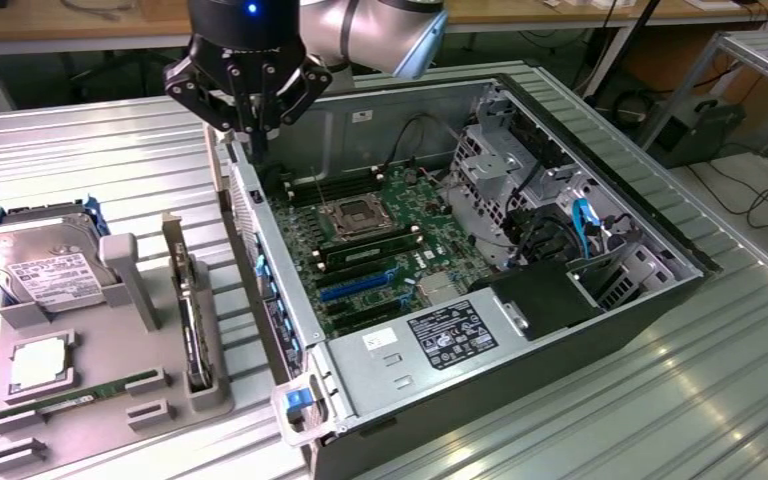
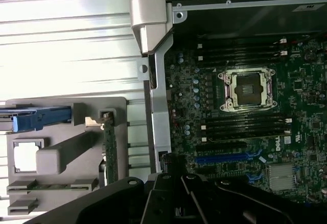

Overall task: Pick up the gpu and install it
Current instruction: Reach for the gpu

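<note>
Overhead, the empty gripper (image 1: pixel 256 140) is held shut; the gpu (image 1: pixel 195 320) is stood edgewise in a tray (image 1: pixel 91 405) toward the exterior view's lower left.

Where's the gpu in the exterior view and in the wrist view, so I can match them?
Exterior view: the gpu stands on edge in the grey holder, on the exterior view's left of the computer case.
Wrist view: the gpu stands in that holder, between its grey post and the case wall.
Shared landmark: the CPU socket.
</note>
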Motion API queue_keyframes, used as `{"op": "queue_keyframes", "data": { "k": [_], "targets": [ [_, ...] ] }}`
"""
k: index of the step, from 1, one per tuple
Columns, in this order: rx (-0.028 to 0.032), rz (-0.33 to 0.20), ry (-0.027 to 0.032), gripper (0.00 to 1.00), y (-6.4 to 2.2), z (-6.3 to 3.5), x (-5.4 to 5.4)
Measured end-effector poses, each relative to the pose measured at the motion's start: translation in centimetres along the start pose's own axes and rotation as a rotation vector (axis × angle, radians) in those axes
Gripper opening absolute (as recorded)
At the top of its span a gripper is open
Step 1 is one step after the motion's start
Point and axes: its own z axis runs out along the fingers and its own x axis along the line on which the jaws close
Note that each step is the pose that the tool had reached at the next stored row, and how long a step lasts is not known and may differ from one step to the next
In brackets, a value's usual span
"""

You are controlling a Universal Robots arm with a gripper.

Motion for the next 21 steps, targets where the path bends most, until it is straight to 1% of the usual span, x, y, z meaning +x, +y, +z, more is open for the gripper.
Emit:
{"op": "queue_keyframes", "data": {
  "k": [21],
  "targets": [
    [0.0000,0.000,0.0000,0.11,-0.07,0.00,0.97]
  ]
}}
